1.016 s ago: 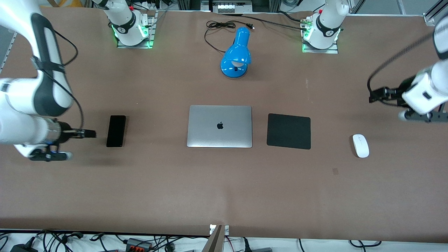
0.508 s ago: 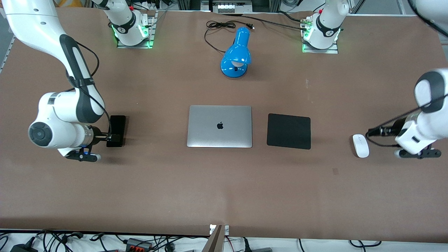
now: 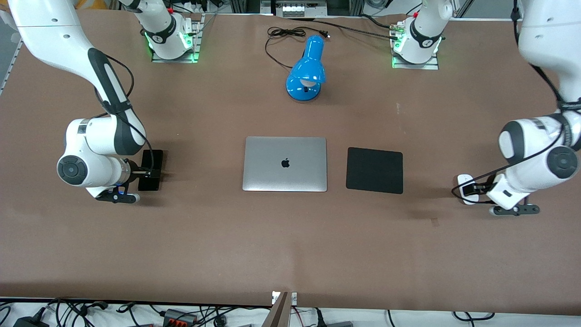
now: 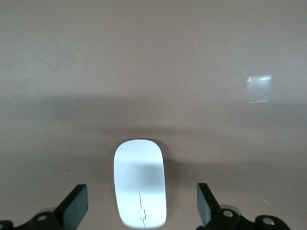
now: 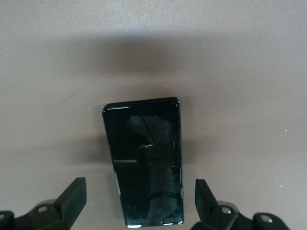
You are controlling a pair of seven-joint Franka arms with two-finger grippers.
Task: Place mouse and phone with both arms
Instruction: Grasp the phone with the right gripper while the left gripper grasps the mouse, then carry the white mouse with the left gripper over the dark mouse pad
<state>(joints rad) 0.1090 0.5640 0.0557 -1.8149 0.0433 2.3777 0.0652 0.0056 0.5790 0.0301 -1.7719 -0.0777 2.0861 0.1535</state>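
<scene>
Step in hand, by my read: both arms lining up for pickup, nothing grasped yet.

Right tool (image 5: 139,206) hangs over the slim black glossy rectangular phone (image 3: 153,170), fingers (image 5: 72,196) spread wide, one on each long side, not touching it. Phone lies flat on the brown bench (image 3: 290,245) near the right arm's end, roughly midway between the base edge and the camera edge.

Left tool (image 4: 141,208) hangs over the small white glossy oval mouse (image 4: 140,189), also spread wide, fingers (image 4: 76,203) apart from its sides. Mouse lies flat near the left arm's end of the bench, beside the black square pad (image 3: 375,170).

Silver closed laptop (image 3: 285,164) in the bench middle, blue desk lamp (image 3: 307,70) toward the base edge.

Next likely: each tool lowers straight, stays centred, then pinches across the narrow width. Both things are thin and slick, so low contact matters.
</scene>
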